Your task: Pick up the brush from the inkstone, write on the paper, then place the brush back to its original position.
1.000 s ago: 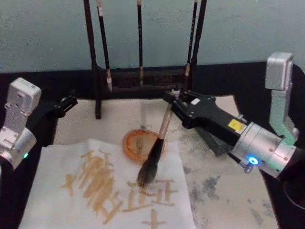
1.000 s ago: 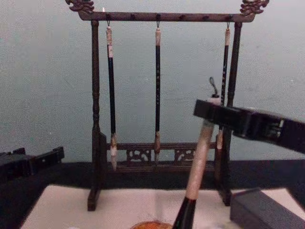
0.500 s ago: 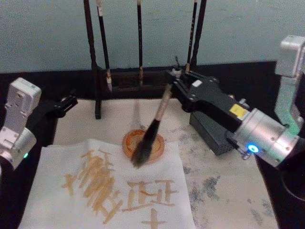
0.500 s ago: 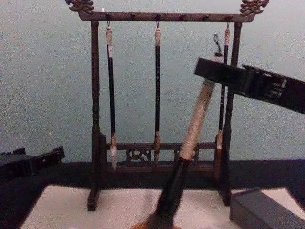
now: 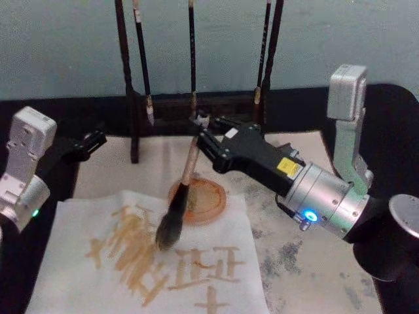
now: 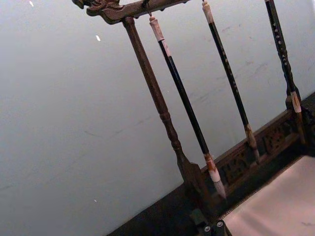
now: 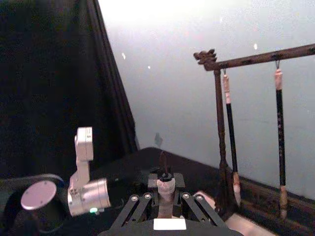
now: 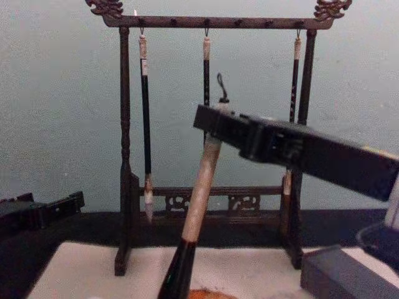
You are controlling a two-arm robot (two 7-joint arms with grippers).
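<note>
Right gripper (image 5: pixel 201 134) clamps the tilted brush (image 5: pixel 181 193) near its top, tuft low over the paper (image 5: pixel 72 222) among tan strokes (image 5: pixel 134 252). Left gripper (image 5: pixel 98 139) sits parked at left.

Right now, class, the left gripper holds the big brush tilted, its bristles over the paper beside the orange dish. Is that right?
No: the head view shows the right gripper holding the brush, tilted, bristles over the paper beside the orange dish. The left gripper rests apart at the left.
</note>
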